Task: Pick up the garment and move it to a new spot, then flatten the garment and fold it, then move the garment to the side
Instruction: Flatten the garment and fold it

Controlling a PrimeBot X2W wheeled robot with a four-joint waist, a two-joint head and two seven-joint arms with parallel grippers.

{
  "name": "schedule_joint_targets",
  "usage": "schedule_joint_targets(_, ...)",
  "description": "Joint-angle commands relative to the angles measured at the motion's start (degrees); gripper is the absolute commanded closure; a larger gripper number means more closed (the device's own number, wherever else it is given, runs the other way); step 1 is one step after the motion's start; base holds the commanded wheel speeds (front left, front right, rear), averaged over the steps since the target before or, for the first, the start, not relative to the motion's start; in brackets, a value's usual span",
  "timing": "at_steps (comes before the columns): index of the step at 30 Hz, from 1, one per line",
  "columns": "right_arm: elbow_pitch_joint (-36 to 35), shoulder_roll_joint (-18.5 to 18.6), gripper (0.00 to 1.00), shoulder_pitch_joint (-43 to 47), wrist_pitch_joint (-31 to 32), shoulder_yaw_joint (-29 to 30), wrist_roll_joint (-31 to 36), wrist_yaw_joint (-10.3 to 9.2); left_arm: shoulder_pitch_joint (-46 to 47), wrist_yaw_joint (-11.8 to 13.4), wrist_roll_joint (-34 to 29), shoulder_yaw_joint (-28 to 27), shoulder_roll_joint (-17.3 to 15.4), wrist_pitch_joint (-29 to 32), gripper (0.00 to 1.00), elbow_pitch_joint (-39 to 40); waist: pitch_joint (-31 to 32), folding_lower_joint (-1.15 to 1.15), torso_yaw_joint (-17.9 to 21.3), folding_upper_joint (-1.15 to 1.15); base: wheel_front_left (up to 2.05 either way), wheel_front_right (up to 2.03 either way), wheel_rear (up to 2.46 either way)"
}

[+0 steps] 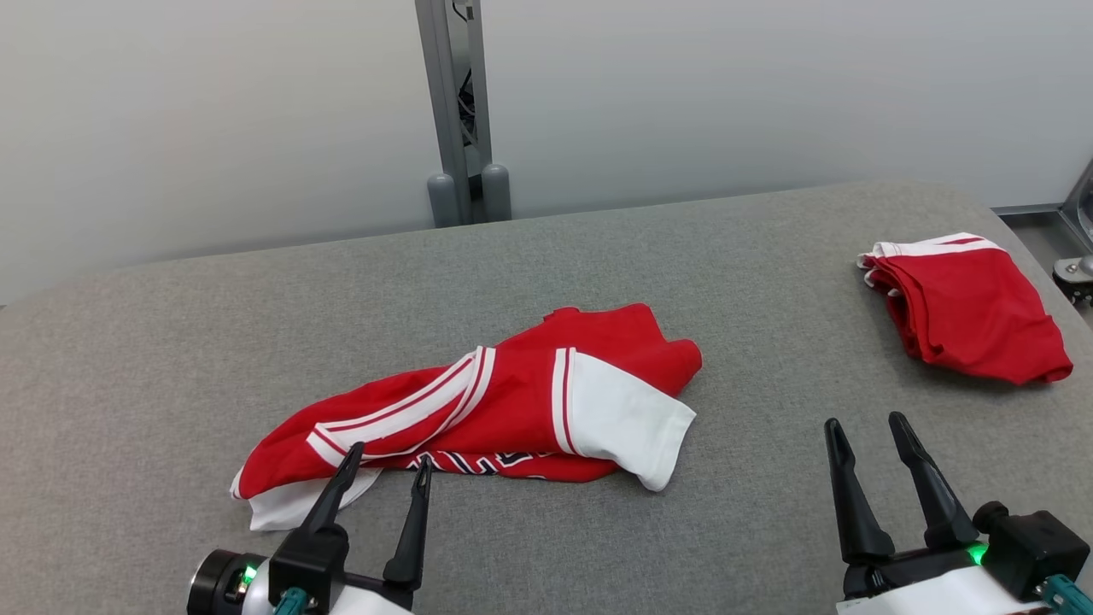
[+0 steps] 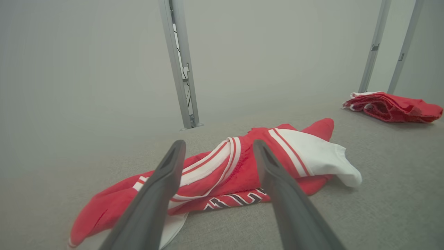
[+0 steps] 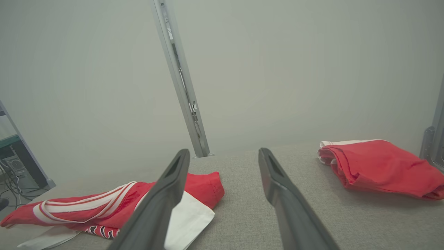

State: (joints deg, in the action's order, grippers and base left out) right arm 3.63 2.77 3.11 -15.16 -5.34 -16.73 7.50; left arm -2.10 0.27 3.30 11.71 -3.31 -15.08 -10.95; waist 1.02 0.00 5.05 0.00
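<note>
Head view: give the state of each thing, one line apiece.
Red shirt: crumpled, unfolded, loose on the table.
Red bundle: folded, at the table's far right.
Left pincer: open, empty, tips by the shirt's near edge.
Right pincer: open, empty, over bare table.

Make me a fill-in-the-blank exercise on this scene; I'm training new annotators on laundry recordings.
1. The crumpled garment in the middle of the grey surface is red with ____ stripes.
2. The folded garment lies on the robot's ____ side.
3. The left gripper and the right gripper both stand ____, holding nothing.
Missing words: white; right; open.
</note>
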Motion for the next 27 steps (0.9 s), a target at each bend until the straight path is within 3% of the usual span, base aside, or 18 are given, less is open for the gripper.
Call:
schedule_joint_targets(1, 0.1, 0.3, 0.00, -0.4, 0.0, -0.1, 0.0, -0.02, 2.3, -0.2, -0.1, -0.2, -0.3, -0.1, 0.00, -1.8, -0.5, 0.00, 0.6, 0.00, 0.00, 0.00, 0.00)
schedule_joint_targets(10, 0.7, 0.3, 0.00, -1.5, 0.0, -1.0, 0.7, -0.02, 13.8, -0.8, 2.8, 1.7, 0.2, 2.6, 0.00, -14.3, -4.0, 0.00, 2.7, 0.00, 0.00, 0.00, 0.00)
schedule_joint_targets(18, 1.2, 0.3, 0.00, -3.5, 0.0, -2.0, 1.4, -0.02, 25.2, 0.2, 11.5, 4.2, 0.3, 6.3, 0.00, -25.5, -6.3, 0.00, 5.2, 0.00, 0.00, 0.00, 0.00)
schedule_joint_targets(21, 1.3, 0.3, 0.00, -4.3, 0.0, -2.5, 1.4, -0.02, 28.7, -1.3, 16.6, 6.3, 0.3, 7.6, 0.00, -28.0, -7.0, 0.00, 6.2, 0.00, 0.00, 0.00, 0.00)
schedule_joint_targets(27, 1.7, 0.3, 0.00, -4.7, 0.0, -3.3, 1.6, -0.02, 34.5, 2.5, 18.5, 9.9, 0.3, 13.1, 0.00, -36.4, -8.0, 0.00, 7.5, 0.00, 0.00, 0.00, 0.00)
